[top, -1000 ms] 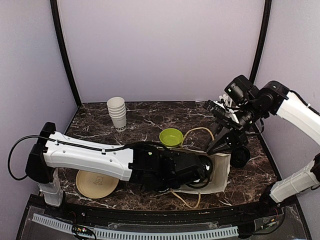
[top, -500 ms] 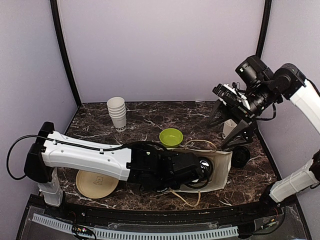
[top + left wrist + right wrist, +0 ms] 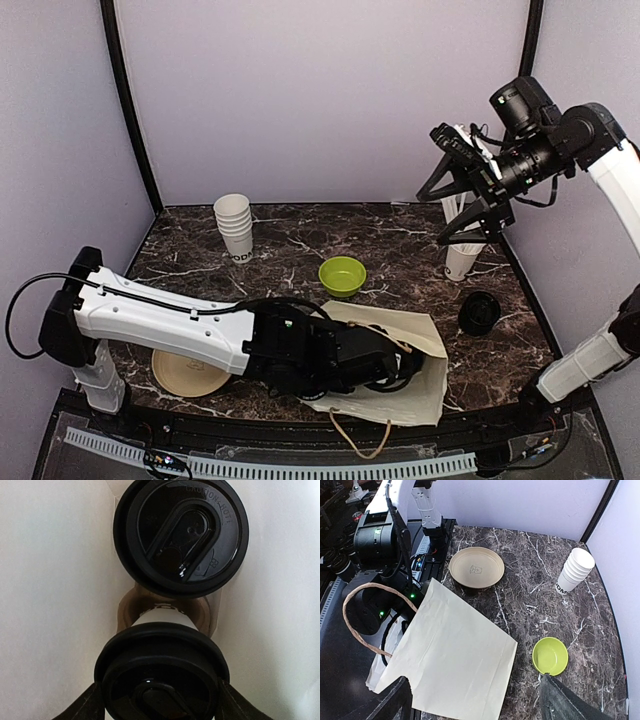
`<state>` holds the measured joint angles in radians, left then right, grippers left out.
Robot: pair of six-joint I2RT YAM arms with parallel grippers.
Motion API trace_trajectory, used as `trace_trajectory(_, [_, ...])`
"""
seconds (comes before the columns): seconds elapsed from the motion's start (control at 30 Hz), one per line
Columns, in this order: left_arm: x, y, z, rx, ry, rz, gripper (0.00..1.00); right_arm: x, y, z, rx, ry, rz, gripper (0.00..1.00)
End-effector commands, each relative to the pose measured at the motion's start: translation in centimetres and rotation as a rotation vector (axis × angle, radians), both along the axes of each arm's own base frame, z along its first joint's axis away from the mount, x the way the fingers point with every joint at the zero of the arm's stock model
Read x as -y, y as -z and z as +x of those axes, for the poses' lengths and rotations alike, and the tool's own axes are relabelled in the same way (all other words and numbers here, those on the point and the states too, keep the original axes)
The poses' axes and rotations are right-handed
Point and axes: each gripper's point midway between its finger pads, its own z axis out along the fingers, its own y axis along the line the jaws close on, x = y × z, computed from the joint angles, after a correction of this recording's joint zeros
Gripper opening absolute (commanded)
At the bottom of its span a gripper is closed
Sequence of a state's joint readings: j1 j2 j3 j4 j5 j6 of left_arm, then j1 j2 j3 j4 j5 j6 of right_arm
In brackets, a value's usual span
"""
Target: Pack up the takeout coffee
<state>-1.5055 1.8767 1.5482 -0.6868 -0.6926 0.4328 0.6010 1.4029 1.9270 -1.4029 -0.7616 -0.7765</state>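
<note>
In the left wrist view I look into the white paper bag (image 3: 55, 580). A takeout coffee (image 3: 161, 665) with a black lid sits between my left gripper's fingers (image 3: 89, 705), which press on both sides of the lid. My left gripper (image 3: 161, 702) is shut on it. A second lidded cup (image 3: 181, 535) stands deeper in, with a brown carrier (image 3: 131, 607) between the two. From above, the bag (image 3: 400, 350) lies flat on its side with the left arm reaching into its mouth. My right gripper (image 3: 437, 215) hangs open high above the back right, holding nothing.
A green bowl (image 3: 342, 274) sits just behind the bag. A stack of lidless white cups (image 3: 235, 226) stands at the back left, a tan plate (image 3: 180, 372) at the front left. A white cup of straws (image 3: 465, 255) and a loose black lid (image 3: 479, 312) are on the right.
My right gripper opened, let go of the bag's edge and rose up and back. The bag shifted toward the front. The left arm stayed inside the bag.
</note>
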Motion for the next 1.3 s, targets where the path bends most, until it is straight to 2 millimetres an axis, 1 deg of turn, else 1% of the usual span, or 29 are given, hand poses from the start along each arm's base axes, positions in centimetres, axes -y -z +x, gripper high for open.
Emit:
trace_trajectory(0.0, [-0.7, -1.2, 0.2, 0.013, -0.01, -0.043, 0.53, -0.1, -0.5, 0.5, 0.021, 0.022, 0.015, 0.88])
trace_trajectory(0.27, [0.2, -1.8, 1.4, 0.054, -0.002, -0.083, 0.53, 0.2, 0.5, 1.2, 0.018, 0.052, -0.006, 0.88])
trace_trajectory(0.4, [0.2, -1.0, 2.4, 0.057, -0.013, -0.057, 0.53, 0.1, 1.0, 1.6, 0.009, 0.057, -0.01, 0.88])
trace_trajectory(0.47, [0.3, -1.0, 2.9, 0.053, -0.022, -0.056, 0.53, 0.1, 1.3, 1.8, 0.003, 0.06, -0.014, 0.88])
trace_trajectory(0.53, [0.4, -0.9, 3.3, 0.032, -0.026, -0.057, 0.53, 0.2, 2.0, 2.3, -0.002, 0.073, -0.025, 0.88])
trace_trajectory(0.57, [0.4, -0.6, 3.5, 0.02, -0.03, -0.054, 0.53, 0.3, 2.4, 3.0, -0.003, 0.089, -0.029, 0.88])
trace_trajectory(0.63, [0.4, -0.5, 3.9, 0.007, -0.032, -0.05, 0.53, 0.7, 3.8, 5.4, -0.016, 0.164, -0.04, 0.88])
trace_trajectory(0.7, [0.5, -0.3, 4.1, -0.006, -0.026, -0.046, 0.53, 1.5, 5.5, 9.1, -0.035, 0.291, -0.058, 0.87])
trace_trajectory(0.73, [0.5, -0.2, 4.4, -0.008, -0.028, -0.049, 0.53, 2.0, 6.4, 11.2, -0.041, 0.349, -0.061, 0.84])
trace_trajectory(0.77, [0.6, -0.1, 4.4, -0.013, -0.024, -0.05, 0.53, 2.5, 7.6, 12.8, -0.064, 0.39, -0.069, 0.81])
trace_trajectory(0.83, [0.8, -0.1, 4.6, -0.026, -0.022, -0.059, 0.53, 2.9, 10.4, 14.8, -0.133, 0.428, -0.094, 0.74])
trace_trajectory(0.9, [1.0, 0.0, 4.8, -0.045, -0.02, -0.066, 0.53, 2.6, 13.5, 15.9, -0.199, 0.43, -0.13, 0.68])
trace_trajectory(0.93, [0.9, -0.2, 5.2, -0.052, -0.027, -0.071, 0.53, 2.4, 14.7, 16.4, -0.221, 0.435, -0.141, 0.65])
trace_trajectory(0.97, [1.0, 0.2, 5.2, -0.068, -0.024, -0.067, 0.53, 2.2, 15.7, 16.8, -0.247, 0.436, -0.148, 0.63])
trace_trajectory(1.0, [1.0, 0.0, 5.7, -0.073, -0.033, -0.069, 0.53, 2.0, 16.7, 17.2, -0.263, 0.438, -0.155, 0.62])
trace_trajectory(1.07, [1.1, 0.6, 5.9, -0.115, -0.035, -0.059, 0.53, 1.8, 18.3, 17.7, -0.299, 0.443, -0.169, 0.6])
trace_trajectory(1.17, [0.8, 1.2, 6.4, -0.178, -0.051, -0.04, 0.53, 1.6, 19.4, 17.8, -0.331, 0.433, -0.183, 0.59])
trace_trajectory(1.2, [0.8, 1.8, 6.6, -0.206, -0.054, -0.034, 0.53, 1.6, 19.6, 17.8, -0.336, 0.433, -0.186, 0.59])
trace_trajectory(1.23, [0.7, 1.7, 6.7, -0.22, -0.059, -0.03, 0.53, 1.6, 19.6, 17.7, -0.335, 0.43, -0.187, 0.59])
trace_trajectory(1.27, [0.7, 2.3, 6.9, -0.247, -0.064, -0.025, 0.53, 1.7, 19.7, 17.6, -0.338, 0.426, -0.191, 0.59])
